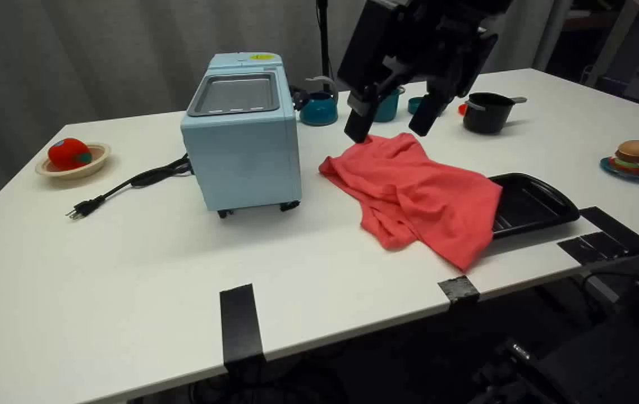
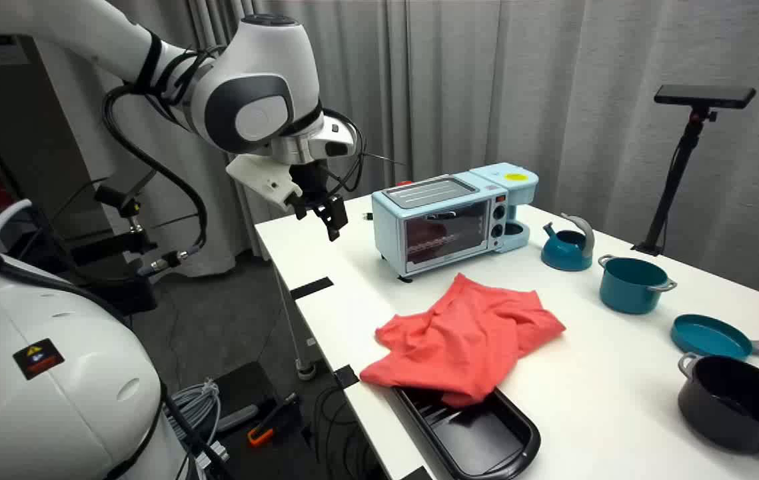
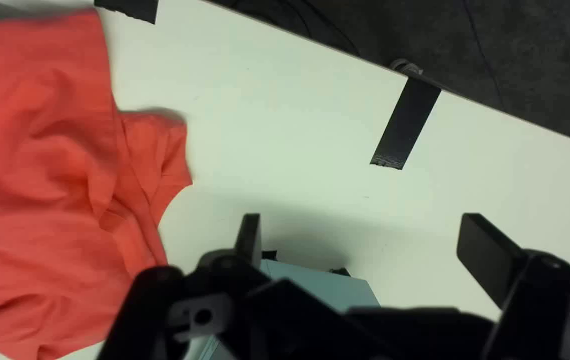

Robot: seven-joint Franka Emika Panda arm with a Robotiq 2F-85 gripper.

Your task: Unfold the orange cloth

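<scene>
The orange cloth (image 1: 409, 191) lies wrinkled on the white table, with folds and overlapping layers. Part of it drapes over a black baking tray (image 1: 529, 202). In an exterior view (image 2: 466, 333) the cloth lies in front of the toaster oven. In the wrist view the cloth (image 3: 39, 200) fills the left side. My gripper (image 3: 365, 237) is open and empty, its fingers wide apart. It hangs in the air above the table, apart from the cloth, and shows in both exterior views (image 1: 389, 128) (image 2: 317, 217).
The light-blue toaster oven (image 2: 446, 227) stands beside the cloth, its cord (image 1: 151, 175) on the table. A teal kettle (image 2: 566, 250), teal pot (image 2: 629, 287), teal pan (image 2: 709, 335) and black pot (image 1: 485, 115) stand behind. A toy burger (image 1: 636, 157) and a plate (image 1: 92, 165) holding a red object are farther off.
</scene>
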